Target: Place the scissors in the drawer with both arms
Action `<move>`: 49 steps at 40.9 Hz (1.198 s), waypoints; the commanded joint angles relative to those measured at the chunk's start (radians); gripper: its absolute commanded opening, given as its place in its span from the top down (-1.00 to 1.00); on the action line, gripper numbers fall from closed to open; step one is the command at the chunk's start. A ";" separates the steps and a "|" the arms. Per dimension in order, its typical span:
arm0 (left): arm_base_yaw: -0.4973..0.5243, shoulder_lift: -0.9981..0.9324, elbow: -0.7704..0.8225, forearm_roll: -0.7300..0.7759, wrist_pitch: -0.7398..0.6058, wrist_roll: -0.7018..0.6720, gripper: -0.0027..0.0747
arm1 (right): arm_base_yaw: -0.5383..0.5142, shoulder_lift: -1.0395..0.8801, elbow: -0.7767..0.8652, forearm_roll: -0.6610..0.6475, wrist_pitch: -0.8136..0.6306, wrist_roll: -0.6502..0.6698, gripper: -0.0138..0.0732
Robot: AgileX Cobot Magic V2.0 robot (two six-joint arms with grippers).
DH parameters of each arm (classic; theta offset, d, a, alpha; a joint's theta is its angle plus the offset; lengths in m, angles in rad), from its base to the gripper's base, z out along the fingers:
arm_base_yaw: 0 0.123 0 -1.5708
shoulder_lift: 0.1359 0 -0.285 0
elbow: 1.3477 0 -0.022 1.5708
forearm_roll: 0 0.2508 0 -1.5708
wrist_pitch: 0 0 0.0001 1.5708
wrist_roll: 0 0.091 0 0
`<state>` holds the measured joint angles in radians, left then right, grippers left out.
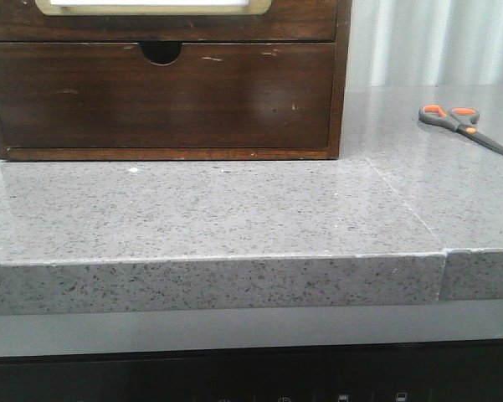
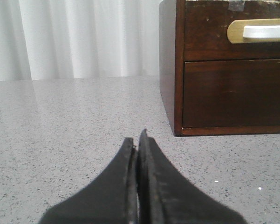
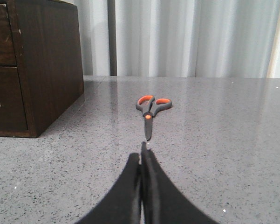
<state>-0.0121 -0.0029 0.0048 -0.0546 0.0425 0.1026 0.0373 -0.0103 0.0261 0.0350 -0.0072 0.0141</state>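
The scissors [image 1: 464, 126], dark grey with orange-lined loops, lie flat on the grey stone counter at the right, blades pointing right and toward the front. In the right wrist view the scissors [image 3: 150, 113] lie just beyond my right gripper [image 3: 142, 150], blade tip toward it; the gripper is shut and empty. The drawer [image 1: 159, 21] with the tan-rimmed window is the upper one in the brown wooden cabinet at the back left, closed. It also shows in the left wrist view [image 2: 209, 32], beyond my left gripper [image 2: 136, 138], which is shut and empty. Neither arm shows in the front view.
A plain lower drawer front [image 1: 159, 96] with a semicircular notch sits under the windowed one. The counter [image 1: 234, 209] has a seam at the right and a front edge near the camera. White curtains hang behind.
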 commanded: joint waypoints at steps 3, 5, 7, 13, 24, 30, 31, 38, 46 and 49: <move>0.001 -0.019 0.024 -0.008 -0.089 -0.004 0.98 | -0.007 -0.017 0.001 -0.005 -0.087 -0.001 0.95; 0.001 -0.019 0.024 -0.008 -0.089 -0.004 0.98 | -0.007 -0.017 0.001 -0.005 -0.087 -0.001 0.95; 0.001 -0.019 0.024 -0.008 -0.089 -0.004 0.98 | -0.007 -0.017 0.001 -0.005 -0.087 -0.001 0.95; 0.001 -0.019 0.024 -0.008 -0.089 -0.004 0.98 | -0.007 -0.017 0.001 -0.005 -0.087 -0.001 0.95; 0.001 -0.019 0.024 -0.008 -0.095 -0.004 0.98 | -0.007 -0.017 0.001 -0.005 -0.096 -0.001 0.95; 0.001 -0.019 0.024 -0.008 -0.118 -0.004 0.98 | -0.007 -0.017 0.000 -0.005 -0.102 -0.001 0.95; 0.001 -0.019 0.024 -0.008 -0.129 -0.004 0.98 | -0.007 -0.017 -0.001 -0.004 -0.102 -0.001 0.95; 0.001 -0.019 -0.044 -0.008 -0.167 -0.004 0.98 | -0.007 -0.017 -0.087 0.008 0.007 0.000 0.95; 0.001 -0.009 -0.252 -0.008 -0.064 -0.004 0.98 | -0.007 -0.014 -0.246 0.007 0.121 -0.001 0.95; 0.001 0.011 -0.343 -0.008 -0.008 -0.004 0.98 | -0.007 0.000 -0.313 -0.018 0.149 -0.001 0.95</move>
<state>-0.0121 -0.0029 -0.2199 -0.0546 0.0446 0.1026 0.0373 -0.0103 -0.1935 0.0428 0.1819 0.0141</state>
